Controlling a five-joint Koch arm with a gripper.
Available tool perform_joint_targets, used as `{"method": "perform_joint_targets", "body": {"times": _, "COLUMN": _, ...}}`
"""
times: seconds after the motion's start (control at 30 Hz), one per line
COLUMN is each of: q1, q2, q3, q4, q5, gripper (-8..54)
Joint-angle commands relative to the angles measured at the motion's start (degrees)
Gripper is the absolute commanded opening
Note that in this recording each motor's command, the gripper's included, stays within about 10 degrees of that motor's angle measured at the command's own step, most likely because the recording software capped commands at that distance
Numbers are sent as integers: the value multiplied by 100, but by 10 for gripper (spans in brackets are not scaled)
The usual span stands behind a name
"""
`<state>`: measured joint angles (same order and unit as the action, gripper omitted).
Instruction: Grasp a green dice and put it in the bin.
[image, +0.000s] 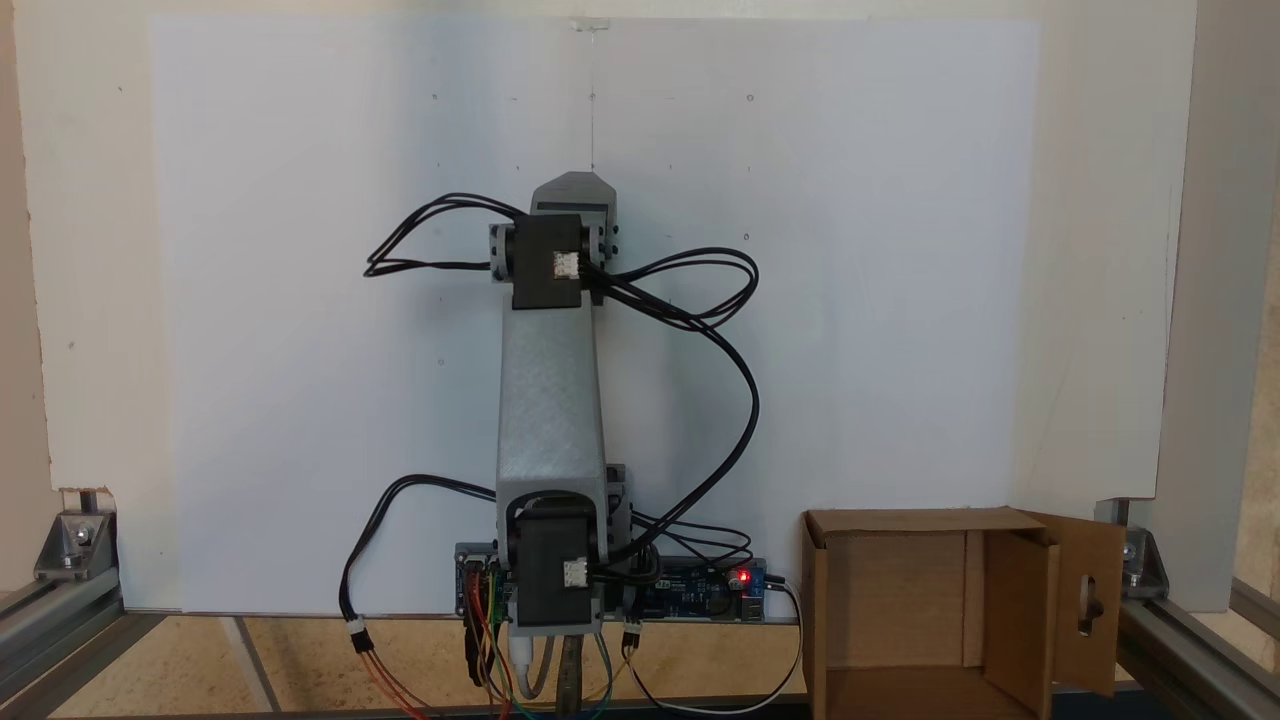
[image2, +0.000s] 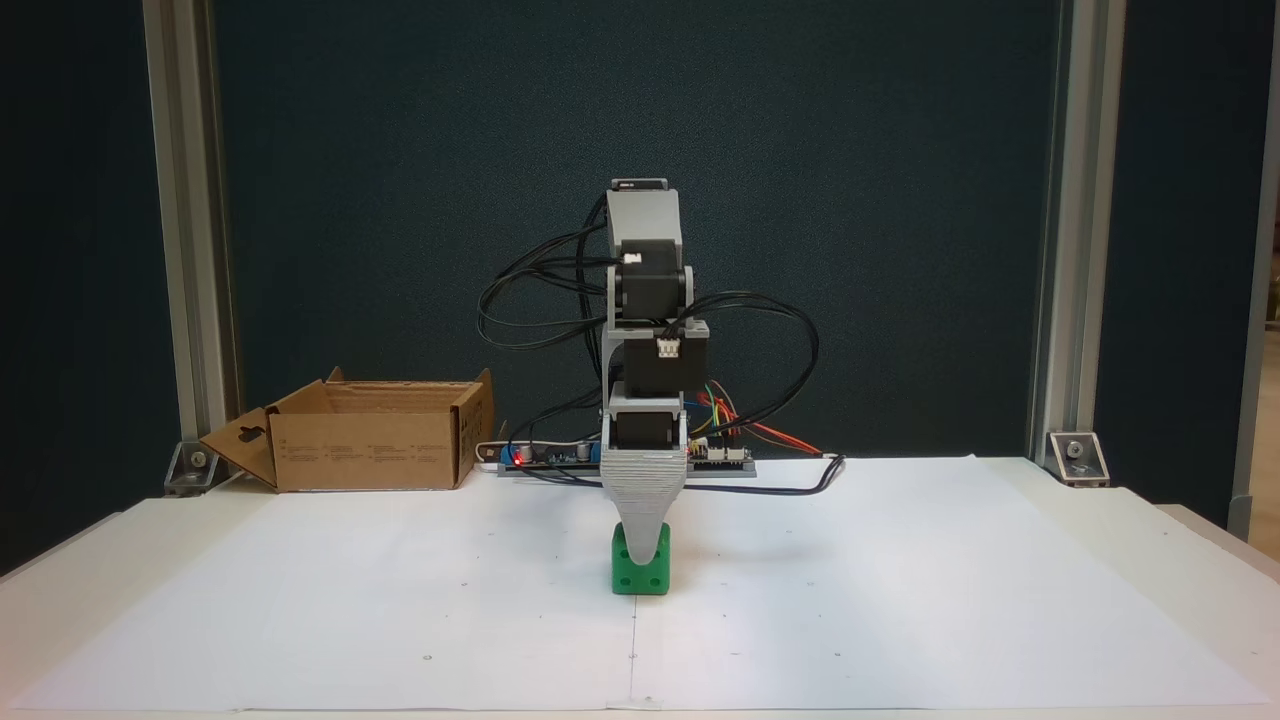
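Observation:
The green dice (image2: 640, 573) sits on the white paper at the middle of the table, a little in front of the arm's base. My gripper (image2: 642, 548) points straight down at it. The grey tip of one jaw overlaps the dice's upper front face and the other jaw lies behind it, so I cannot tell whether the dice is held. From above, the arm (image: 552, 400) stretches up the sheet and covers what lies beneath its end. The bin (image2: 365, 450), an open brown cardboard box with a keyhole-cut flap, stands at the back left; from above the bin (image: 816, 600) is at the bottom right.
A controller board (image2: 625, 458) with a red light and coloured wires lies at the arm's base, and black cables loop out to both sides. Aluminium frame posts (image2: 1055, 250) stand at the table's back corners. White paper (image2: 900, 600) spreads around the dice.

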<state>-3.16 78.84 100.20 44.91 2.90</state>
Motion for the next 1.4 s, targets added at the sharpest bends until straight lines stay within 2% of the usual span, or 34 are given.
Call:
{"method": "perform_joint_targets", "body": {"times": 0.0, "q1": 26, "q2": -18, "q3": -105, "q4": -44, "q5": 343, "gripper": 432}}
{"method": "perform_joint_targets", "body": {"times": 0.43, "q1": 114, "q2": -105, "q3": -105, "q4": -132, "q5": 738, "gripper": 432}}
{"method": "perform_joint_targets", "body": {"times": 1.0, "q1": 79, "q2": -360, "q3": -105, "q4": -220, "q5": 677, "gripper": 430}}
{"method": "perform_joint_targets", "body": {"times": 1.37, "q1": 149, "q2": -360, "q3": -114, "q4": -229, "q5": 237, "gripper": 421}}
